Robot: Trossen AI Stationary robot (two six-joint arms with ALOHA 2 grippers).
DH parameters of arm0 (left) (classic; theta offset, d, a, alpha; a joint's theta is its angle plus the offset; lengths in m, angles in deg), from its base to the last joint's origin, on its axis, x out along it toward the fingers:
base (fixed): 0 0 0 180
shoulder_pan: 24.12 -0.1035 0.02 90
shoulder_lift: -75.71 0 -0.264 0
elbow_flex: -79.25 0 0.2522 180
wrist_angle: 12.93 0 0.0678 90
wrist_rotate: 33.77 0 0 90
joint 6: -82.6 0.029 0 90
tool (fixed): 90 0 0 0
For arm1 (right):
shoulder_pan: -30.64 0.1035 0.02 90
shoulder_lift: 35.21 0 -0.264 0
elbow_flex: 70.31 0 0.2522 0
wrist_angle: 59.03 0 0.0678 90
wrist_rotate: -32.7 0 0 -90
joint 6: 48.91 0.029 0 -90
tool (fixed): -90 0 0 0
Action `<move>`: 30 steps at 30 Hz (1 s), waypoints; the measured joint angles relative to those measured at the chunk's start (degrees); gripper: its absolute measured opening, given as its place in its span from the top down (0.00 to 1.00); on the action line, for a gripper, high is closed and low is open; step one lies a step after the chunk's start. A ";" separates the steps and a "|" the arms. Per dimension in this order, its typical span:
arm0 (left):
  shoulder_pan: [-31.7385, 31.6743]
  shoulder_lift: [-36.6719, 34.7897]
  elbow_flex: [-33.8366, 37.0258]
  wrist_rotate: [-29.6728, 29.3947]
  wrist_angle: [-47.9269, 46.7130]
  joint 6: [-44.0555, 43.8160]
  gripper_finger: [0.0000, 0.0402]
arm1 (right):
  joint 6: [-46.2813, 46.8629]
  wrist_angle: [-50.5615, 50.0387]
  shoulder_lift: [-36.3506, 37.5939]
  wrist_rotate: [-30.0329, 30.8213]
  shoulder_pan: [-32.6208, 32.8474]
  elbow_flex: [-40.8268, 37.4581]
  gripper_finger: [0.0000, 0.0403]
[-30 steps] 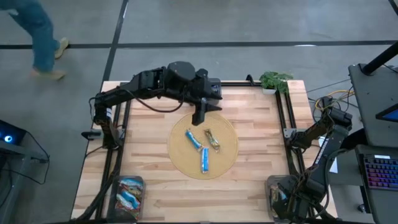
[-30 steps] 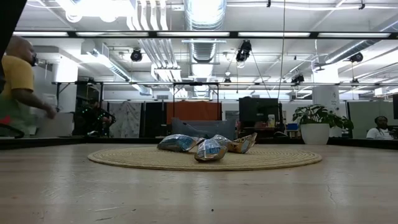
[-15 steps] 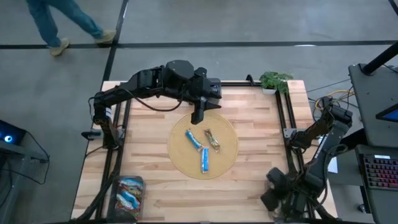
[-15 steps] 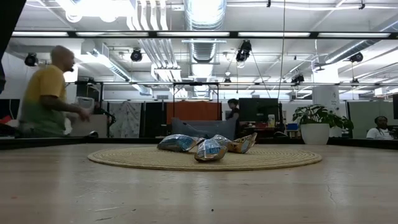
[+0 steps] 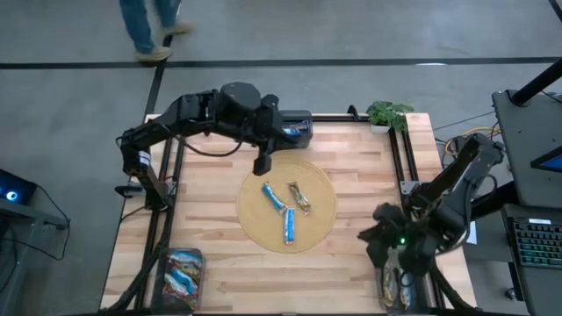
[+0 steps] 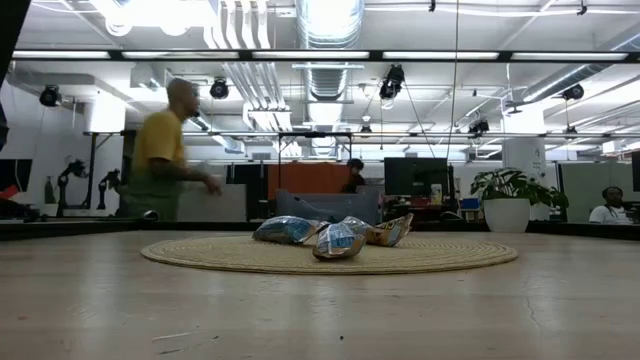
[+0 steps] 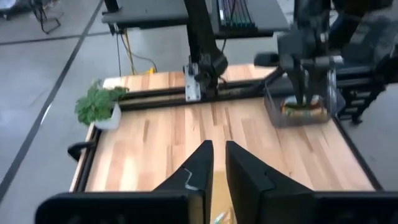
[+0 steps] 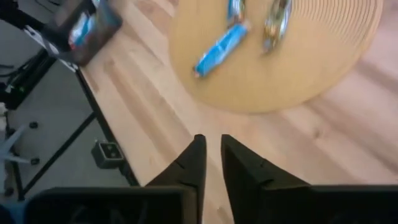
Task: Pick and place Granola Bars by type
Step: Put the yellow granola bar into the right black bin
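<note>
High view: 3 bars (image 5: pixel 287 209) lie on the round mat (image 5: pixel 321 226) at table centre, 2 blue and 1 brown, close together. The left gripper (image 5: pixel 261 164) hangs over the mat's far edge, fingers narrow, empty. The right gripper (image 5: pixel 376 235) sits near the table's right edge beside the right bin (image 5: pixel 397 283), fingers narrow, empty. The left bin (image 5: pixel 182 270) holds more bars.

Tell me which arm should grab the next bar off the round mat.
Left, probably. The left gripper hangs at the mat's far edge, near the bars; the right gripper is off the mat beside its bin.
</note>
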 joint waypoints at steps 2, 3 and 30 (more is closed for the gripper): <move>0.00 -0.32 0.00 -0.73 -1.39 0.45 0.95 | -3.31 -0.15 1.49 0.19 -1.36 0.00 0.92; 0.00 -0.66 0.00 -1.13 -2.26 0.68 0.96 | -4.98 -0.15 2.15 0.25 -1.95 0.00 0.94; -0.07 -13.44 14.74 2.65 7.41 -1.49 1.00 | -41.96 10.06 13.73 5.75 -17.91 0.02 0.98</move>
